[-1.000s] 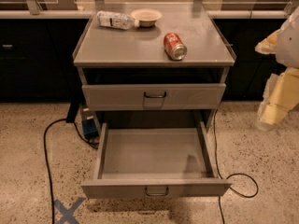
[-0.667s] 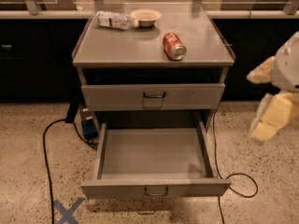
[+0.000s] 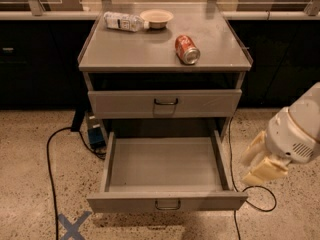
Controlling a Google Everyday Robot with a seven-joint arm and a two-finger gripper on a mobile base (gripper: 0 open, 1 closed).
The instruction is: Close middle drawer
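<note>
The middle drawer (image 3: 165,171) is pulled far out of the grey cabinet. It is wide, shallow and empty, with a short front panel and a small dark wire handle (image 3: 167,204). Above it the taller-fronted top drawer (image 3: 165,103) stands slightly out of the cabinet. The lowest drawer is hidden under the open one. My gripper (image 3: 260,164) hangs from the white arm at the right. It is just beyond the open drawer's right side wall, level with its front corner, and apart from it.
On the cabinet top (image 3: 130,49) lie a red soda can (image 3: 187,49), a plastic bottle (image 3: 123,21) and a small bowl (image 3: 156,18). Black cables (image 3: 48,159) run over the speckled floor on both sides. A blue tape cross (image 3: 72,225) marks the floor at front left.
My arm and gripper have moved down and to the left, closer to the right side of the open drawer. The drawers have not moved.
</note>
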